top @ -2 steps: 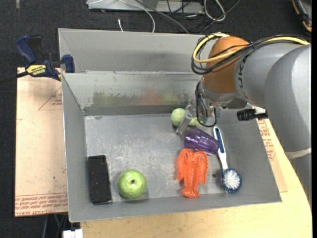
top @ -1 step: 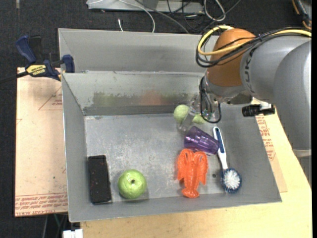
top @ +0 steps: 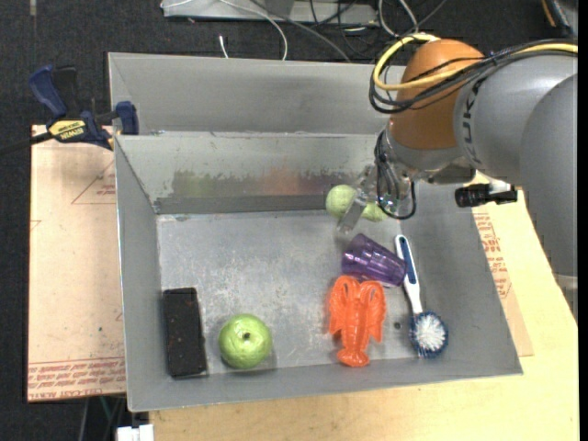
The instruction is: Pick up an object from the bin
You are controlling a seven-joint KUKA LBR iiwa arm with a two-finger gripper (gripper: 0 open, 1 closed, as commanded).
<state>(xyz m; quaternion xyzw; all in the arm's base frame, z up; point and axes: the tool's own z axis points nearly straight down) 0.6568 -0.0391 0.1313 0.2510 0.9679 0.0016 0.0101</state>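
While gripper (top: 364, 211) hangs over pale green fruit (top: 339, 197), long axis left-right, jaw state unclear.

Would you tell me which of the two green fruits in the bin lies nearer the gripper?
The paler green fruit at the back wall, right beside the gripper; the brighter green apple lies at the front by the black block.

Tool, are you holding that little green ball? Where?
Cannot be told. The tool sits right at the pale green ball by the far wall, hiding any grip.
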